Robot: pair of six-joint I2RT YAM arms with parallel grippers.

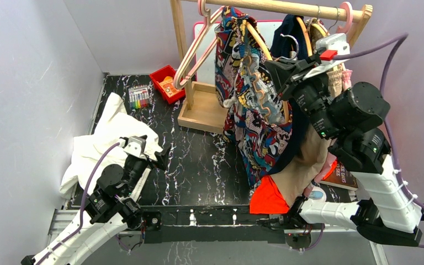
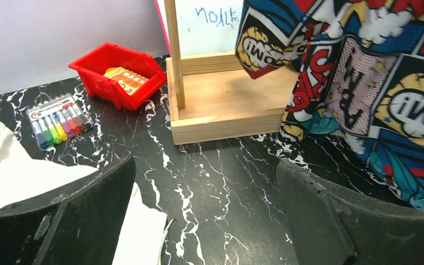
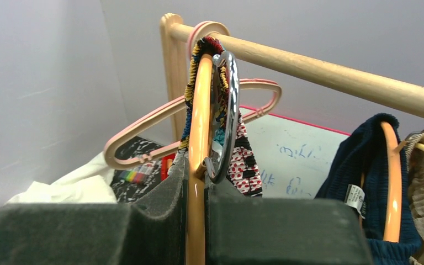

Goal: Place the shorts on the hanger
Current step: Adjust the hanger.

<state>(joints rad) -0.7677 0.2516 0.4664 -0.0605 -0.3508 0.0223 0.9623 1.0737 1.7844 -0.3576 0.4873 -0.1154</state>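
The comic-print shorts (image 1: 254,116) hang draped over the light-orange hanger (image 1: 260,43) at the wooden rail (image 1: 287,8). In the right wrist view my right gripper (image 3: 197,193) is shut on the hanger's orange arm (image 3: 199,127), just below its silver hook (image 3: 230,110). The shorts' waistband (image 3: 194,61) wraps over the hanger's top. The hook sits close under the rail (image 3: 320,70); I cannot tell whether it rests on it. From above, the right gripper (image 1: 273,69) is right of the shorts. My left gripper (image 1: 163,154) is open and empty, well above the table (image 2: 207,187). The shorts' hem shows at the right (image 2: 375,83).
Pink hangers (image 1: 199,49) (image 3: 143,138) hang left of the shorts; a navy garment (image 1: 287,33) (image 3: 364,160) hangs on the right. A white cloth (image 1: 105,138) (image 2: 11,171), markers (image 1: 138,96), a red bin (image 1: 165,83) (image 2: 116,72), the rack's wooden base (image 1: 201,110) (image 2: 226,105), an orange-red cloth (image 1: 268,199).
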